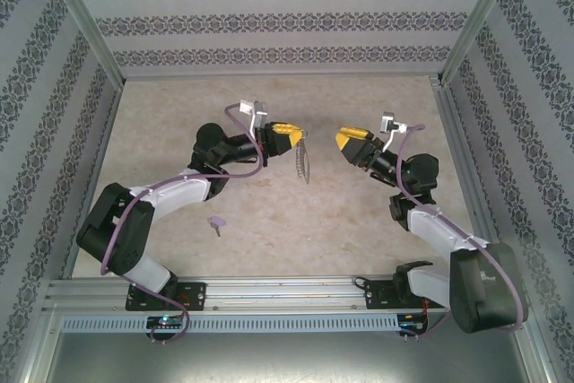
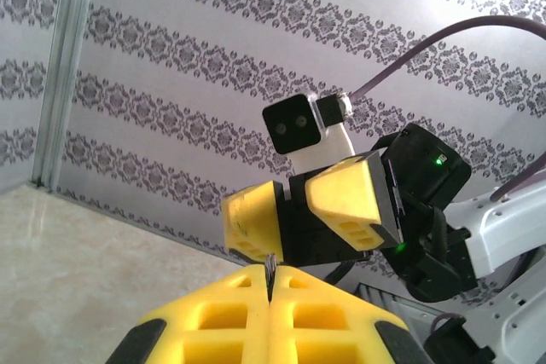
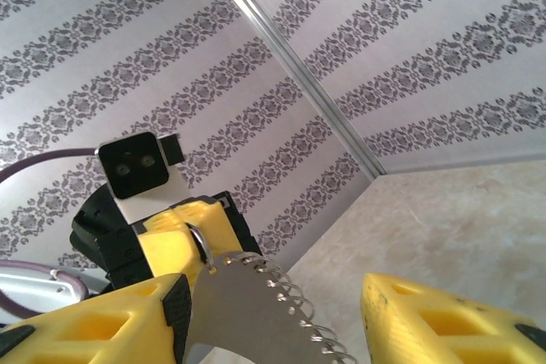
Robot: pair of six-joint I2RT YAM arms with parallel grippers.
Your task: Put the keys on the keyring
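The keyring (image 1: 305, 161), a flat grey metal piece with a wire coil along one edge, hangs above the table. My left gripper (image 1: 291, 136) is shut on its top. In the left wrist view the left gripper (image 2: 271, 275) pinches the keyring's thin edge (image 2: 271, 262). My right gripper (image 1: 343, 139) faces it from the right, open and a little apart. In the right wrist view the keyring (image 3: 247, 313) hangs just ahead of the spread right gripper (image 3: 275, 291), close to its left finger (image 3: 102, 321). A small lilac key (image 1: 217, 221) lies on the table, near the left arm.
Patterned walls with metal corner posts (image 1: 85, 20) enclose the beige table (image 1: 341, 221) on three sides. An aluminium rail (image 1: 269, 291) with the arm bases runs along the near edge. Both arms are raised over the middle of the table.
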